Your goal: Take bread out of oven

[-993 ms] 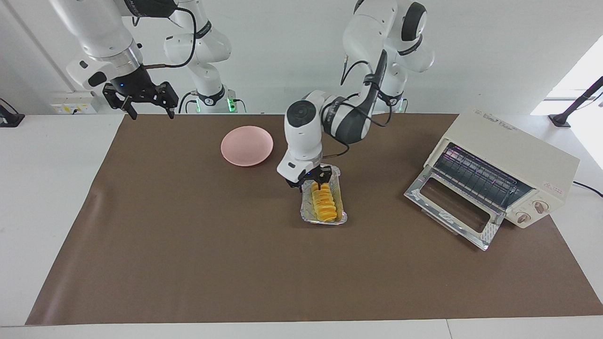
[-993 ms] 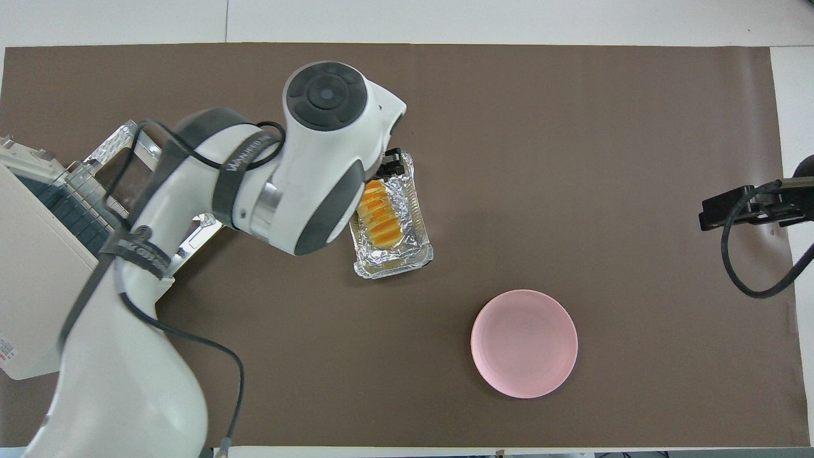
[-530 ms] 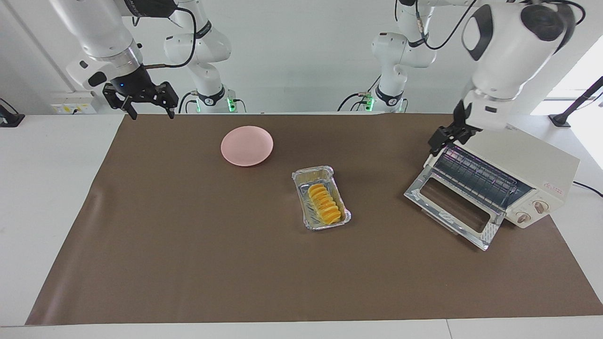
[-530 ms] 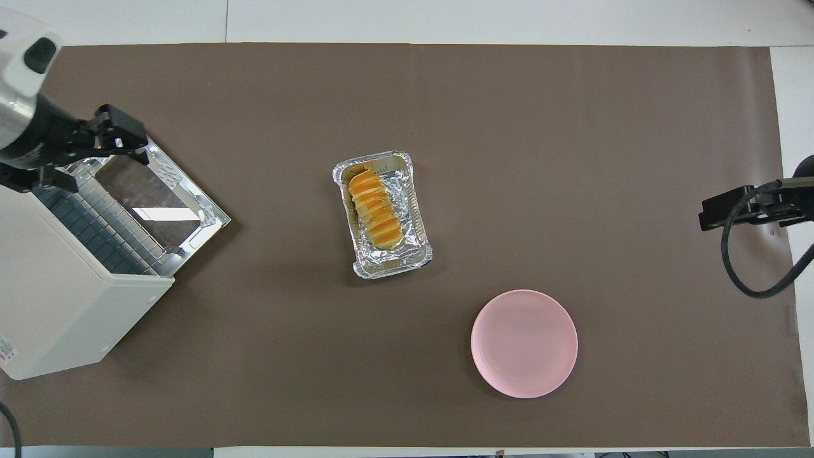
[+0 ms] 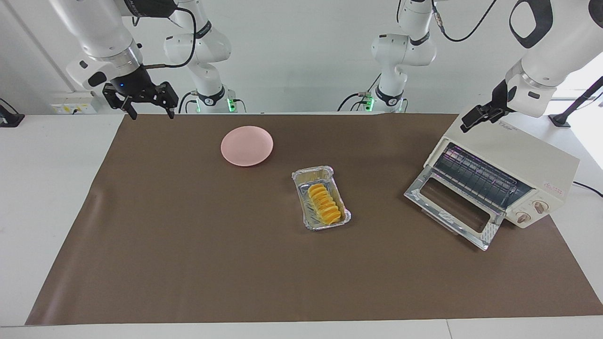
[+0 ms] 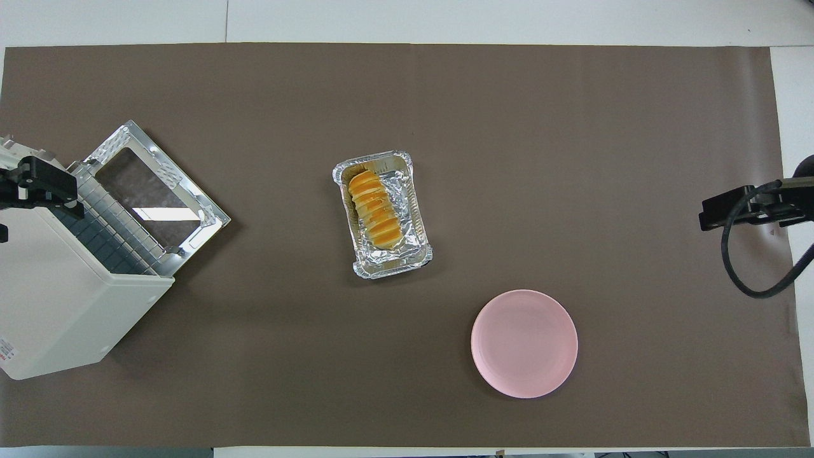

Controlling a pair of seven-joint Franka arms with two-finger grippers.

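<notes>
The bread [image 5: 324, 205], a ridged golden-yellow loaf, lies in a silver foil tray [image 5: 311, 175] on the brown mat at the table's middle; it also shows in the overhead view [image 6: 375, 210]. The cream-white oven [image 5: 518, 150] stands at the left arm's end with its glass door [image 5: 452, 207] dropped open and its wire rack bare. My left gripper [image 5: 471, 123] hangs over the oven's top, holding nothing, and shows in the overhead view [image 6: 44, 184]. My right gripper [image 5: 153, 113] is open and empty, up over the mat's edge at the right arm's end, and waits.
A round pink plate [image 5: 247, 145] sits on the mat, nearer to the robots than the tray and toward the right arm's end. The oven's open door [image 6: 156, 191] juts onto the mat toward the tray [image 6: 393, 270]. Brown mat [image 6: 572, 159] covers most of the table.
My left arm has pulled away from the foil tray's end, swung to the oven and risen over its top. The tray and bread stay on the mat. The right arm has not moved.
</notes>
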